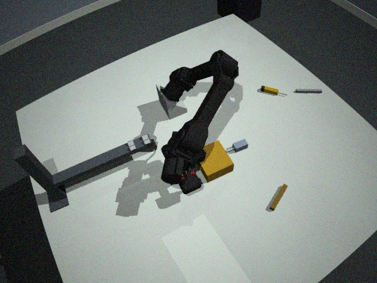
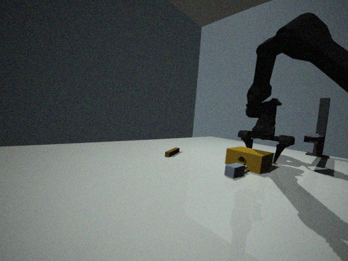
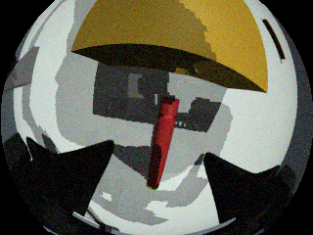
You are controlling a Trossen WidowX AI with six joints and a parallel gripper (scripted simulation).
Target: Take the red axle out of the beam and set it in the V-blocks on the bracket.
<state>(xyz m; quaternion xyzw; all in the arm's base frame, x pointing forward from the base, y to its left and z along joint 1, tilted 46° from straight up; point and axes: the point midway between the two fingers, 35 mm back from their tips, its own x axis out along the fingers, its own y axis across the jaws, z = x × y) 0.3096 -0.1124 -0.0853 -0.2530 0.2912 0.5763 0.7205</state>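
Note:
The yellow beam [image 1: 217, 160] [image 2: 250, 160] [image 3: 147, 24] sits on the table. The red axle [image 1: 192, 172] [image 3: 165, 132] is largely hidden under the arm in the top view. In the wrist view it points away from the beam's side, and its inner end appears just clear of the face. My gripper [image 1: 188, 174] [image 2: 261, 155] [image 3: 160, 153] is wide open, with its fingers on either side of the axle and nothing held, close beside the beam. The dark bracket [image 1: 91, 164] [image 2: 323, 120] stands at the left in the top view, with two pale V-blocks [image 1: 131, 144] [image 1: 146, 139] on its arm's end, empty.
A blue-grey block [image 1: 240, 145] [image 2: 234, 170] with prongs lies beside the beam's far side. A yellow-brown bar [image 1: 278, 197] [image 2: 172, 152] [image 3: 274, 39], a yellow screwdriver [image 1: 270, 90] and a grey rod [image 1: 308, 90] lie apart. A thin grey panel [image 1: 165, 106] stands by the arm's base.

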